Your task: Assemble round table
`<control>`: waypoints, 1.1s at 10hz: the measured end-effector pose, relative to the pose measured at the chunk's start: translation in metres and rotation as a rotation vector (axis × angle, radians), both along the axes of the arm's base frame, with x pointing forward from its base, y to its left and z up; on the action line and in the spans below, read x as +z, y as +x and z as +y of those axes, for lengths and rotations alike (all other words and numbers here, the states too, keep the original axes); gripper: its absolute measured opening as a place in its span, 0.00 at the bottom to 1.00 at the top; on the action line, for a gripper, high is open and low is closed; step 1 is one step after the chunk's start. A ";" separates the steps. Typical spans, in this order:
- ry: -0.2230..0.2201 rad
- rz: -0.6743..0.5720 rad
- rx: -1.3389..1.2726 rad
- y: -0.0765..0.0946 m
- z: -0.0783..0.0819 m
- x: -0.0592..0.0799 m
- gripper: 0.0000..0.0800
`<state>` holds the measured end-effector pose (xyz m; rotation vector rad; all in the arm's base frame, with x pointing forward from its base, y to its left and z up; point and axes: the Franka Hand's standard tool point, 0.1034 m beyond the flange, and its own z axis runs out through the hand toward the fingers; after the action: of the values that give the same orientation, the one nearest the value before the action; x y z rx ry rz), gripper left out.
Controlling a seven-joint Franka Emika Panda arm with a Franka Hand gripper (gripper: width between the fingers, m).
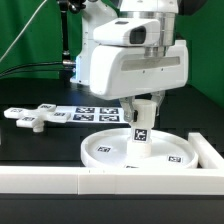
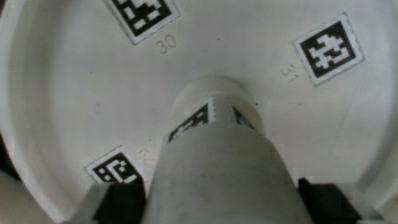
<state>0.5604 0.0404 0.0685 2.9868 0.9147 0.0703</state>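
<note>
The large rimmed round disc [image 1: 137, 150] lies on the black table near the front, at the exterior view's right. The short cylindrical leg [image 1: 141, 128] stands upright on the disc's middle, a marker on its side. My gripper [image 1: 143, 108] is shut on the leg's upper part from above. In the wrist view the leg [image 2: 217, 160] runs down to the disc [image 2: 214, 45], and the dark fingertips [image 2: 118, 205] press both its sides. The flat cross-shaped piece [image 1: 28, 117] lies at the exterior view's left.
The marker board [image 1: 88, 114] lies behind the disc. A long white border wall [image 1: 60, 180] runs along the front edge and turns back at the right [image 1: 208, 150]. A green curtain hangs behind.
</note>
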 end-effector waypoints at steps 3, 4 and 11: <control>0.010 -0.004 -0.184 0.000 0.000 0.000 0.51; 0.014 -0.004 -0.270 0.000 0.000 0.000 0.51; 0.075 0.015 -1.024 -0.003 0.000 -0.001 0.51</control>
<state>0.5570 0.0400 0.0675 3.1034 -0.6796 0.0612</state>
